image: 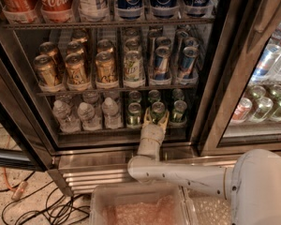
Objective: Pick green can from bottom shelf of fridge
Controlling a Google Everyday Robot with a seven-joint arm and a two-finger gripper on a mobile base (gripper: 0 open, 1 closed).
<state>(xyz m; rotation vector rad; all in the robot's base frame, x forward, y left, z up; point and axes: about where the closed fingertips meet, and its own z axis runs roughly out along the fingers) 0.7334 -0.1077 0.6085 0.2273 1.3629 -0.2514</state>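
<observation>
The fridge [210, 78] stands open in front of me. Its bottom shelf [98, 131] is a dark wire rack with green cans on the right half. My gripper [155, 119] reaches onto that shelf on a white arm. Its fingers [145, 122] stand open on either side of the middle front green can [158, 109], low on its body. The can stands upright on the rack. Further green cans stand to its left [134, 114], to its right [179, 110] and behind it.
Water bottles [84, 114] fill the left of the bottom shelf. Gold-brown cans [76, 69], a taller white-and-green can [134, 68] and blue cans [161, 62] stand on the rack above. The ribbed steel base panel [98, 170], a plastic bin [140, 205] and floor cables [37, 205] lie below.
</observation>
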